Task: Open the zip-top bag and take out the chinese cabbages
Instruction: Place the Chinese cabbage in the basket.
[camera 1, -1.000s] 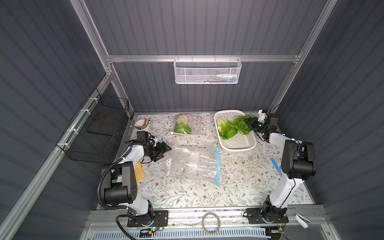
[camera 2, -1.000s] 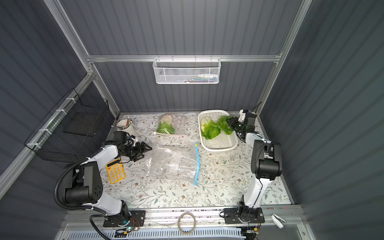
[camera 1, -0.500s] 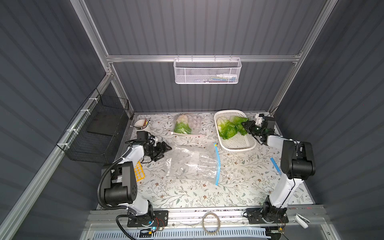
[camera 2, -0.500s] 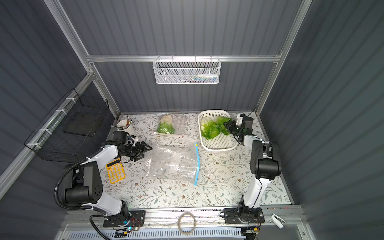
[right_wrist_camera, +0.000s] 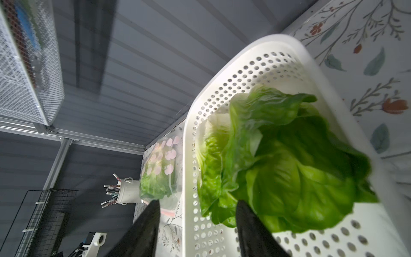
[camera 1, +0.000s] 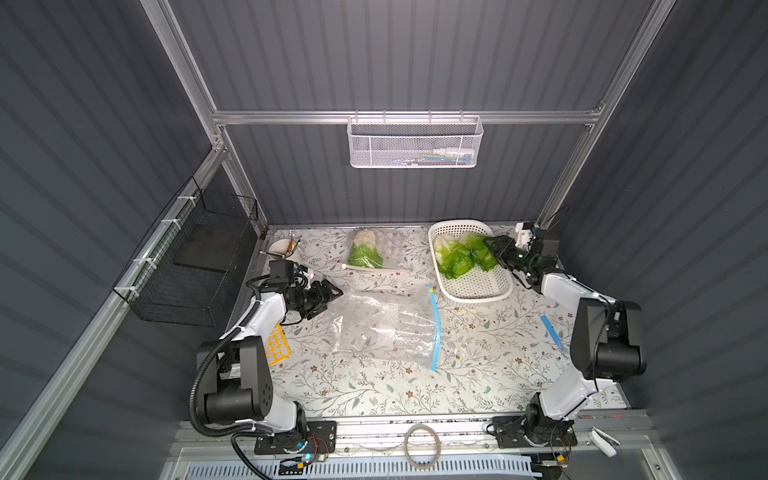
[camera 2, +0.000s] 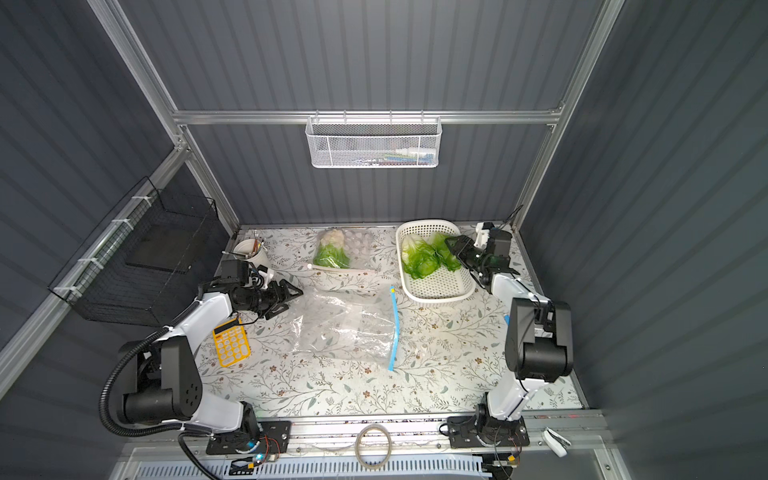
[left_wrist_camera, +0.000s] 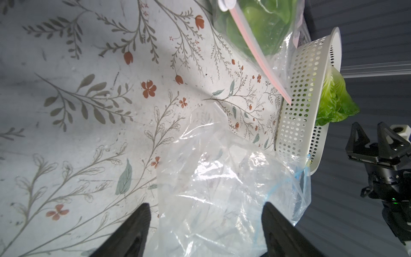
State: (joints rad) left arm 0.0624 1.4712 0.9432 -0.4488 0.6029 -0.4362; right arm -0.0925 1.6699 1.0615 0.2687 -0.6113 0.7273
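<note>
The right claw (right_wrist_camera: 198,202), spread like the left claw (left_wrist_camera: 206,204), faces the chinese cabbages (right_wrist_camera: 278,178) just ahead in the basket (right_wrist_camera: 222,89). They look light, soft and easily bruised, so they are best pinched near the firmer white base.

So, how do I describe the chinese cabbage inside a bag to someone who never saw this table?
Look along the back edge of the floral table, between the white pen cup and the white perforated basket. There lies a pink-zip bag holding one chinese cabbage; the other two lie loose in the basket, and the blue-zip bag looks empty.
</note>
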